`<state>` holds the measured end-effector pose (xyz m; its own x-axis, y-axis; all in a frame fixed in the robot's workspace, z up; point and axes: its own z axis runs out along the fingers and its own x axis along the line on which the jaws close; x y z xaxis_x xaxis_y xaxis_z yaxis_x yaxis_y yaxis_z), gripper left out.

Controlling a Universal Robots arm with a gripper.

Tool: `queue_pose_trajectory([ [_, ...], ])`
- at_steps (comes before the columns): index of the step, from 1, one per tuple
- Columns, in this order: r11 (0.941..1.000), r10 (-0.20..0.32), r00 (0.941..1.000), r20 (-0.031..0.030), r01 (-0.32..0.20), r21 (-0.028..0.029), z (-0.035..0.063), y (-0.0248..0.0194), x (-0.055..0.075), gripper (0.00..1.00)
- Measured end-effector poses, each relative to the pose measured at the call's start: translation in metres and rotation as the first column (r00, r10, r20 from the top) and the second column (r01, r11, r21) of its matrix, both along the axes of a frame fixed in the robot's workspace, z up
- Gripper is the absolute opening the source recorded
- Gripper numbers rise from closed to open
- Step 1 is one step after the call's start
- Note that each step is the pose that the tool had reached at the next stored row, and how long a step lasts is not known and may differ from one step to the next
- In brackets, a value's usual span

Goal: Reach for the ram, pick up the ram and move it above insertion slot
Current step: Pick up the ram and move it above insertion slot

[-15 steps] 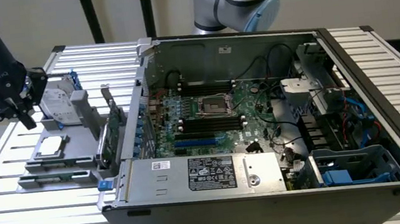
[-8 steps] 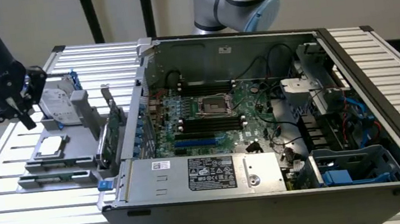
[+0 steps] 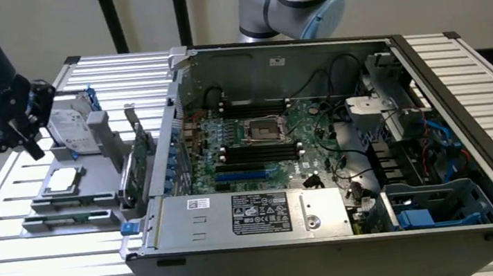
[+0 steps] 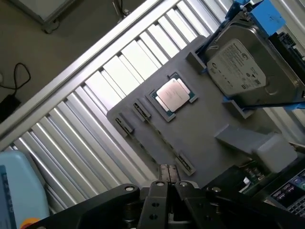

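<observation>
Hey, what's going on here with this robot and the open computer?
The robot arm's gripper is shut with nothing in it. It hovers over a gray parts tray beside the open computer case. The tray holds a hard drive and a processor chip. Nothing has been picked up yet.

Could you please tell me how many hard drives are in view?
1: the hard drive sits in a blue bracket on the grey tray, beside the open case. Others may be hidden inside the case.

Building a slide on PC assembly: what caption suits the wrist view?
Shut gripper above a grey fixture tray holding a CPU and a hard drive, on a slatted metal table.
</observation>
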<state>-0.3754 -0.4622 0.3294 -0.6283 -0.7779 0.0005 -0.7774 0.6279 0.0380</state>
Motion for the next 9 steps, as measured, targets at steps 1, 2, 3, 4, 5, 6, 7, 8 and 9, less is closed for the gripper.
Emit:
queue_pose_trajectory([
  [1,0.9998,0.018,0.9998,0.0,-0.018,0.0001,0.0,0.0,0.0,0.11],
  [2,0.9994,0.036,0.9994,0.0,-0.036,0.0001,0.0,0.0,0.0,0.11],
  [3,0.9985,0.054,0.9985,0.0,-0.054,0.0,0.0,0.0,0.0,0.11],
  [4,0.9974,0.072,0.9974,-0.0001,-0.072,0.0,0.0,0.0,0.0,0.11],
  [5,0.9959,0.09,0.9959,0.0,-0.09,0.0001,-0.0001,0.0,0.0,0.11],
  [6,0.9942,0.108,0.9942,0.0,-0.108,0.0001,-0.0001,0.0,0.0,0.11],
  [7,0.9919,0.127,0.9919,0.0,-0.127,0.0001,-0.0001,0.0,0.0,0.11],
  [8,0.9894,0.145,0.9894,0.0,-0.145,0.0,-0.0001,0.0,0.0,0.11],
  [9,0.9867,0.163,0.9867,0.0,-0.163,0.0,-0.0002,0.0,0.0,0.11],
])
